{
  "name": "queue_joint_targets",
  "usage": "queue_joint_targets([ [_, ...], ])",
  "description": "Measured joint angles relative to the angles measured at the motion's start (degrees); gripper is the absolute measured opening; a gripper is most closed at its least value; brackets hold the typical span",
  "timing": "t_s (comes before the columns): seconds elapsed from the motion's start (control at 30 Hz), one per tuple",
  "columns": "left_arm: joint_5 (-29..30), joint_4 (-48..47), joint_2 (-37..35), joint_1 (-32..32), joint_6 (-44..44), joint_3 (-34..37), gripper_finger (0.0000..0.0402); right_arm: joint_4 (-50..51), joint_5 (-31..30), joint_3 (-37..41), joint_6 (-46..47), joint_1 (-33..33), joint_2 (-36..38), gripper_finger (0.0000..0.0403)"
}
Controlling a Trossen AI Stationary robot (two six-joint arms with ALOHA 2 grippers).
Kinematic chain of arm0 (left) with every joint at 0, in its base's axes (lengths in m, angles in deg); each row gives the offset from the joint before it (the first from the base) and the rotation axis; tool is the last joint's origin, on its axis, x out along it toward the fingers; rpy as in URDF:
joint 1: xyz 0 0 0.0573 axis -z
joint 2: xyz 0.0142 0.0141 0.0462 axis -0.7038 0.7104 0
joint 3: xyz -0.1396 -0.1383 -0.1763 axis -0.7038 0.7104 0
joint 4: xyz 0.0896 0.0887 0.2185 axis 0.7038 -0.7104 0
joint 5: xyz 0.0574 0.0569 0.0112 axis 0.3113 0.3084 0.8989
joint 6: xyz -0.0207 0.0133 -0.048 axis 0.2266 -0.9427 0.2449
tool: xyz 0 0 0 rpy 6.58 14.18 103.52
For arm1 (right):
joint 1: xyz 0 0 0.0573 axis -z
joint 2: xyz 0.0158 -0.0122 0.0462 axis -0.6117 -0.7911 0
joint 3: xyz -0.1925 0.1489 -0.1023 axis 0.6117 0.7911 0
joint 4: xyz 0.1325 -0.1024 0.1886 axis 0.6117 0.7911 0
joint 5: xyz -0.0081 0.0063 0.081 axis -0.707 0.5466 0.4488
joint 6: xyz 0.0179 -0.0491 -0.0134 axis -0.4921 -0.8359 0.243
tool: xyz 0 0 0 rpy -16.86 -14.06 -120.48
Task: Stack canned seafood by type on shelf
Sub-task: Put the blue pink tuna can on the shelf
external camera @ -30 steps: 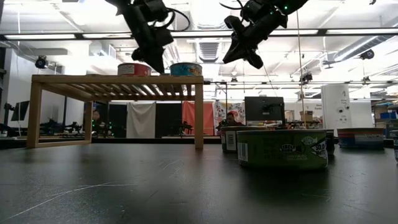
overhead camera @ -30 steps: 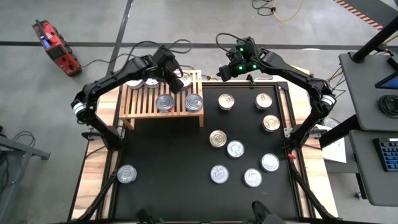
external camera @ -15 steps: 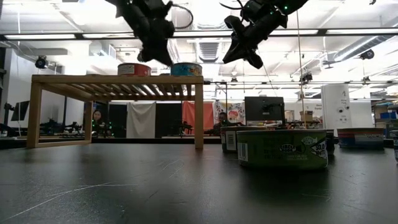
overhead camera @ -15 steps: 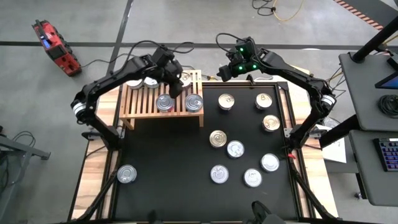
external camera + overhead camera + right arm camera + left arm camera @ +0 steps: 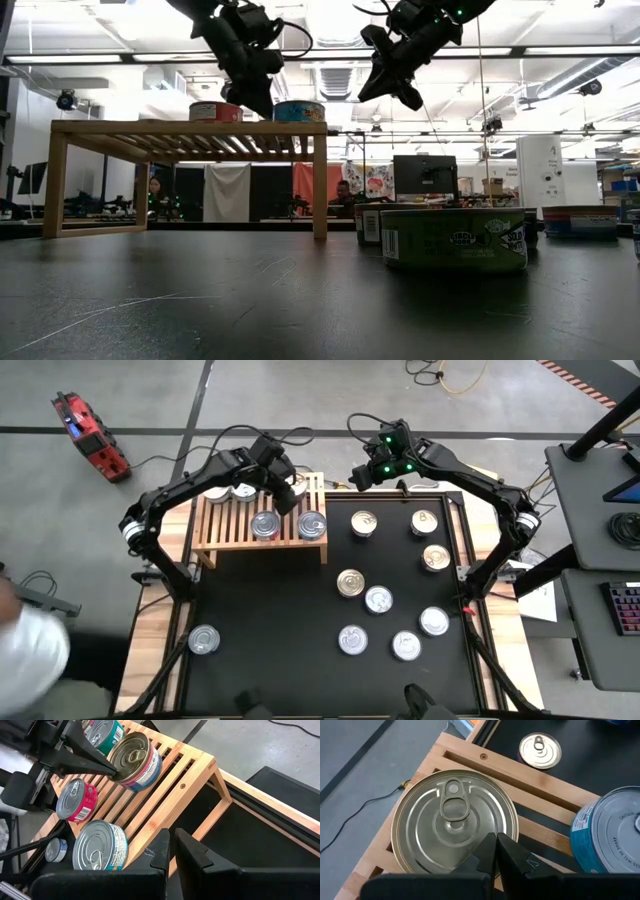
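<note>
Black matte counter (image 5: 280,620) with pale wood side strips, grey floor around it, open lab room behind in the low view. Low light-wood rack with slatted top (image 5: 225,532) sits at the counter's far left; its long axis runs left-right and the slats run front to back.

Cans are short round metal tins with ribbed pull-tab lids, all upright, lids up. On the rack: five lids visible from above, two at the front edge, a silver-lid tin with pink band (image 5: 265,525) and a silver-lid tin with teal-blue label (image 5: 312,525), plus three at the back partly under the left arm. On the counter: nine tins, three gold-lidded (image 5: 364,523) at far right, one gold (image 5: 350,582) mid-counter, four silver in a loose cluster (image 5: 378,600) toward the near right, one silver alone (image 5: 204,640) near left.

Left end effector (image 5: 283,497) hovers over the rack's rear, fingers pinched together, empty; the wrist view shows its tip just above a gold-lidded tin (image 5: 454,827). Right end effector (image 5: 357,478) hangs in the air beyond the rack's right end, fingers together, holding nothing.
</note>
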Motion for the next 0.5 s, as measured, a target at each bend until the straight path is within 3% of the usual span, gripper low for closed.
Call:
queue_joint_targets([
  [0.5, 7.4, -5.1, -2.1, -1.3, 1.8, 0.0, 0.0, 0.0, 0.0, 0.0, 0.0, 0.0, 0.0, 0.0018],
])
